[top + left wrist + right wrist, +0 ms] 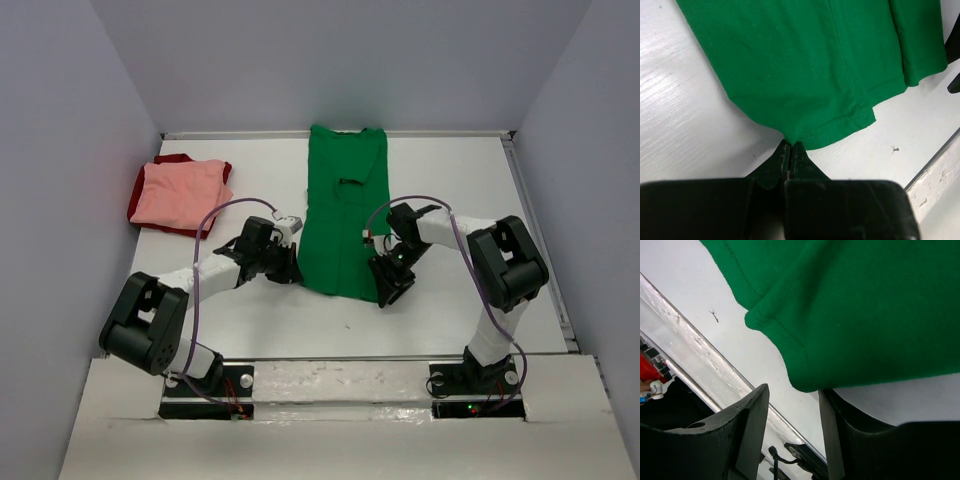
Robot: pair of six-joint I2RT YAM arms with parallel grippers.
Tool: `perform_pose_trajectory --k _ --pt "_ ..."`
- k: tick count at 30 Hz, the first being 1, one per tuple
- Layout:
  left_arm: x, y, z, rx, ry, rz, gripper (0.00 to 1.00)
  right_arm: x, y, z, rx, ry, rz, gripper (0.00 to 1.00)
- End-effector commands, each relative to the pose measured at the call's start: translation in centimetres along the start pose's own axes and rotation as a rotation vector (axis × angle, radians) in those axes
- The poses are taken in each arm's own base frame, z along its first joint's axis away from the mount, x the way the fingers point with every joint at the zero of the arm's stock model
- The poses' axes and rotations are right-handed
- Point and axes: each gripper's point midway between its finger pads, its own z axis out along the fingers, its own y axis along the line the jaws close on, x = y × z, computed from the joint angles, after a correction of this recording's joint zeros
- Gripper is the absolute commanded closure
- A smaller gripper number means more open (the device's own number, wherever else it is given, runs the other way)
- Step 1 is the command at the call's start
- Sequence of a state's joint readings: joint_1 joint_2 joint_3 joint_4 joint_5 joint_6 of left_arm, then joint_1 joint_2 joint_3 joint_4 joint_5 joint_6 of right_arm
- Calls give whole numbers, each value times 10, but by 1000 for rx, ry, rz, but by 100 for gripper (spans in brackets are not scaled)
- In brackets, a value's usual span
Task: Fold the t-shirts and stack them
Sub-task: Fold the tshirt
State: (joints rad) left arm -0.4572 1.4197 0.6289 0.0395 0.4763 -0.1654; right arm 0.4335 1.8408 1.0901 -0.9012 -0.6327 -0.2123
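Observation:
The bright green t-shirt (345,210) lies flat in a long folded strip down the middle of the table. My left gripper (290,270) is shut on its near left hem corner, and the wrist view shows the closed jaws pinching the hem (790,144). My right gripper (392,287) is open at the near right corner. In its wrist view, the green corner (805,380) sits at the mouth of the gap (792,396), above the right finger (832,415). The salmon pink t-shirt (180,195) lies folded on the dark red t-shirt (136,205) at the back left.
Grey walls (60,150) close in the white table (440,180) on three sides. A metal rail (700,347) runs along the table's near edge, close behind the right gripper. A small dark speck (894,149) lies on the table near the hem.

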Motion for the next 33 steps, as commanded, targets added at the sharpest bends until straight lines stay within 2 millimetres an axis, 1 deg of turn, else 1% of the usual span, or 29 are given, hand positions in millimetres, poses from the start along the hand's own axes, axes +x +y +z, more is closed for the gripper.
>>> perform_pose_trajectory --k 1,8,12,17,18,21,22,23,24,26,27,29,33 --pt "-20 -10 -7 21 -58 41 100 -8 -9 -3 72 -19 -35 50" --pt "-19 -13 -9 37 -60 45 100 -17 -16 -7 126 -34 -33 51" --pt "-19 -14 -10 41 -66 49 100 -23 -17 -6 125 -38 -32 51" --pt "-19 -15 -12 43 -73 47 100 -22 -20 -1 119 -21 -18 52" --pt "-19 -15 -11 43 -71 46 100 -23 -20 -1 116 -21 -19 57" --pt "-19 -15 -11 44 -71 46 100 -22 -18 -1 108 -20 -19 64" --pt "-19 -15 -11 45 -72 47 100 -21 -19 -1 105 -16 -20 70" --pt "-19 -15 -12 45 -75 48 100 -21 -19 -1 108 -14 -19 70" --pt "-19 -16 -11 46 -74 51 100 -21 -19 0 108 -13 -18 78" --pt "-19 -16 -12 47 -76 49 100 -20 -19 1 116 -5 -25 85" --pt "-19 -16 -12 47 -76 49 100 -20 -19 1 120 -6 -24 92" --pt "-19 -17 -13 51 -78 52 100 -20 -20 0 128 -9 -27 100" --pt "-21 -19 -14 62 -86 59 100 -17 -23 -3 156 -9 -34 100"
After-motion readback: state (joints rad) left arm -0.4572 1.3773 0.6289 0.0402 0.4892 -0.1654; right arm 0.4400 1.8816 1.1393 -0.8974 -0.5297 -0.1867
